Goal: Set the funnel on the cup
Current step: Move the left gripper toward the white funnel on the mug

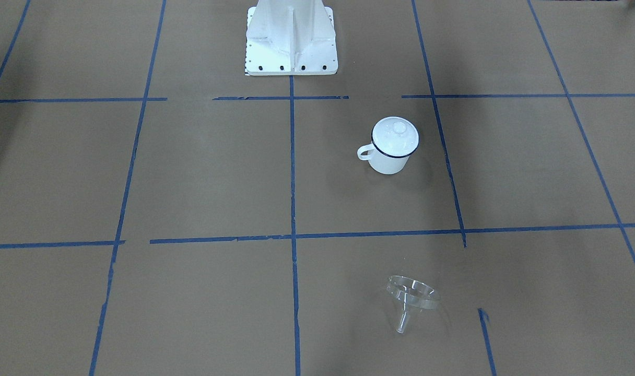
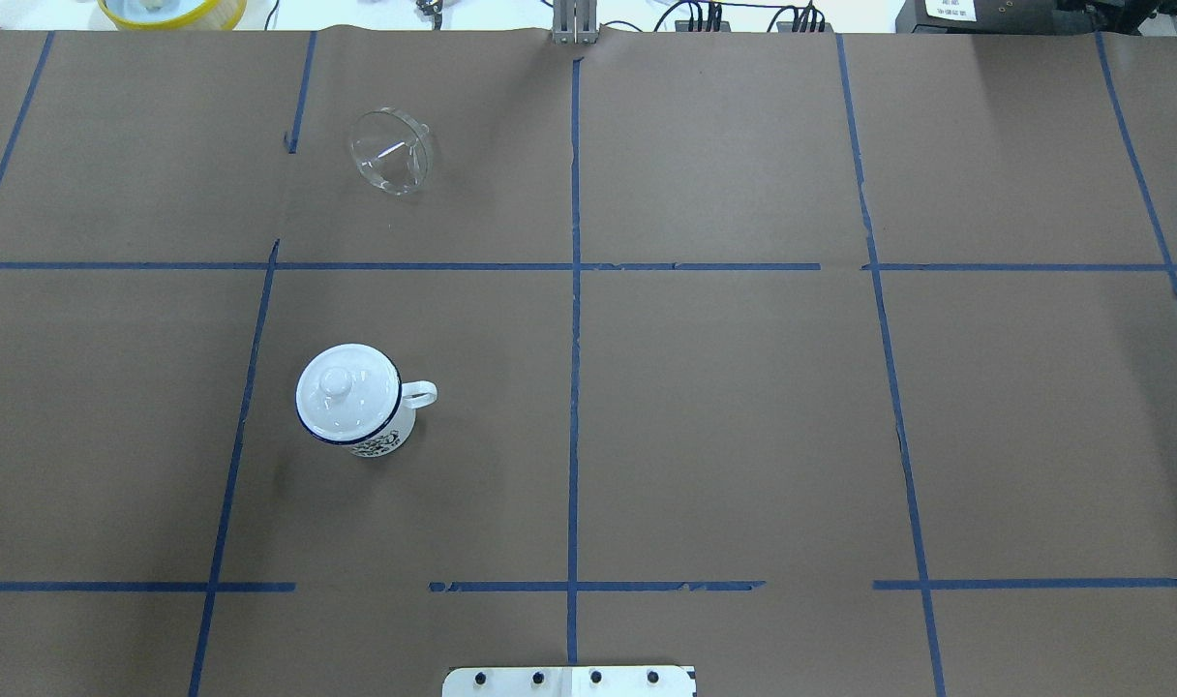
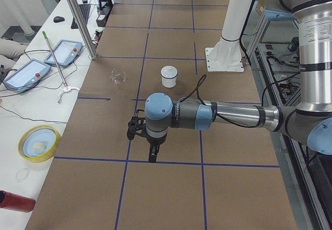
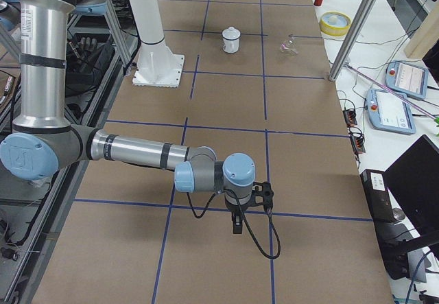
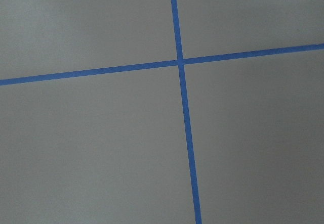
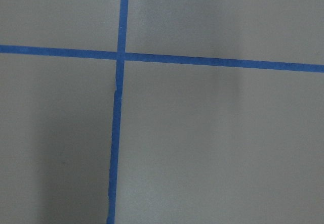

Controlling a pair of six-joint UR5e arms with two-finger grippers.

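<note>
The funnel (image 2: pixel 392 152), clear plastic, lies tilted on its side on the table (image 2: pixel 743 436), far left, well apart from the cup (image 2: pixel 387 440). The cup is white, upright and bears a lid (image 2: pixel 347 387). Brown paper with blue tape lines (image 2: pixel 574 387) covers the table. The left gripper (image 3: pixel 152 154) and right gripper (image 4: pixel 237 223) point down at the table's ends; I cannot tell how their jaws stand.

A round knobbed lid (image 1: pixel 396 134) sits on the cup (image 1: pixel 389 163) and covers its whole mouth. The funnel (image 2: pixel 392 152) lies tipped on its side, well apart from the cup, with open bench (image 2: pixel 743 407) between and around them. An upright metal post (image 3: pixel 78 19) stands at the bench's edge beyond the funnel.
</note>
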